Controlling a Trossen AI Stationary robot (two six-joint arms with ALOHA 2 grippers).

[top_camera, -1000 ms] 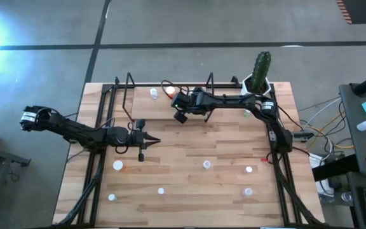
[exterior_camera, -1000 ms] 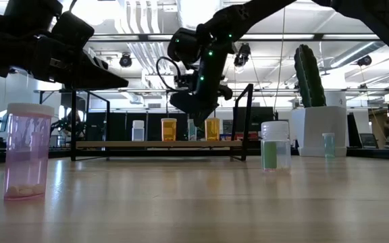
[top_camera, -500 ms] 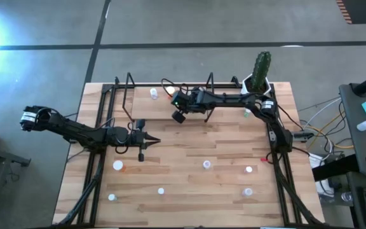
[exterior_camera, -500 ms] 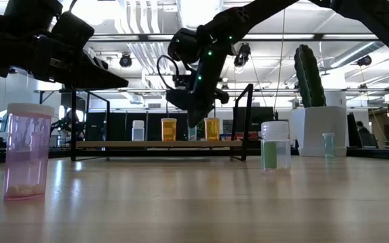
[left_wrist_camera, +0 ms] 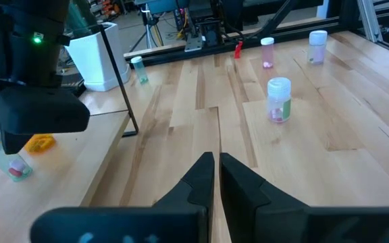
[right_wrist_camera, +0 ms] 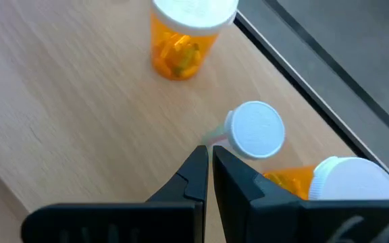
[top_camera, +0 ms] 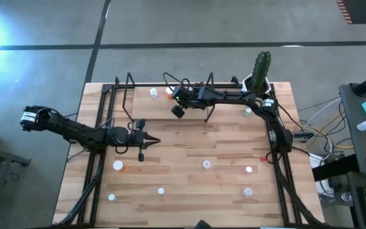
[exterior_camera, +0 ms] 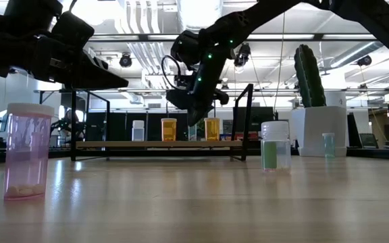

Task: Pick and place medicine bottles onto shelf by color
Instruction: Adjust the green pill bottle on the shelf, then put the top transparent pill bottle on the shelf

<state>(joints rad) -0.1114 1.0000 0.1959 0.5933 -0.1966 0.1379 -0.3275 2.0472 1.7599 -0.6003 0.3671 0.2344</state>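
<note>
Seven medicine bottles [top_camera: 206, 165] stand on the table [top_camera: 189, 146]. The one shelf [exterior_camera: 157, 144] carries four more. There is one cactus [top_camera: 262, 63].

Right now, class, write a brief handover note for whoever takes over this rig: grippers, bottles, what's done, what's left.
Left gripper: shut, empty, waiting over the table's left-centre.
Right gripper: shut, empty, over the shelf beside its bottles.
Done: a clear bottle, two orange bottles and a greenish one stand on the shelf.
Left: about six loose bottles on the table, including a pink one and a green one, plus one by the cactus.
</note>
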